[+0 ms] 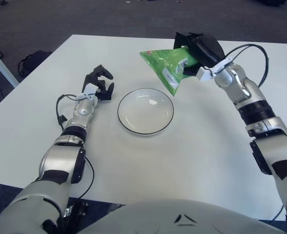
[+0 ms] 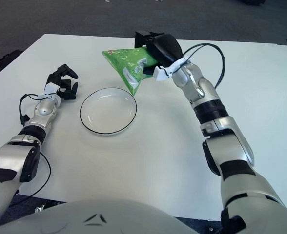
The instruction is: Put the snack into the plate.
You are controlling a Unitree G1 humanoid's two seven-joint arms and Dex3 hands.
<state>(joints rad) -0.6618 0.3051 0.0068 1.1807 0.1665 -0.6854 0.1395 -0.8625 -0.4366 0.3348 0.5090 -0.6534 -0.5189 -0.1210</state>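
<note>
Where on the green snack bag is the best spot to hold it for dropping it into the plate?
Grip the green plastic snack bag at its bunched end, from the right side, as the right hand does: the wide end hangs free toward the black-rimmed white round plate, so it can go in first. The left hand shows left of the plate.

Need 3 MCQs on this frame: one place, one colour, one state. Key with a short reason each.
1. Where is the snack bag?
A. in the plate
B. held up beyond the plate's far right rim
C. flat beside the left robot hand

2. What colour is the bag?
A. green
B. red
C. blue

3. What is in the plate?
A. the bag
B. a cup
C. nothing

Key:
1 B, the right robot hand grips it off the table.
2 A, the wrapper is green with white labels.
3 C, only its bare inside shows.

The left robot hand shows left of the plate, holding nothing.
</note>
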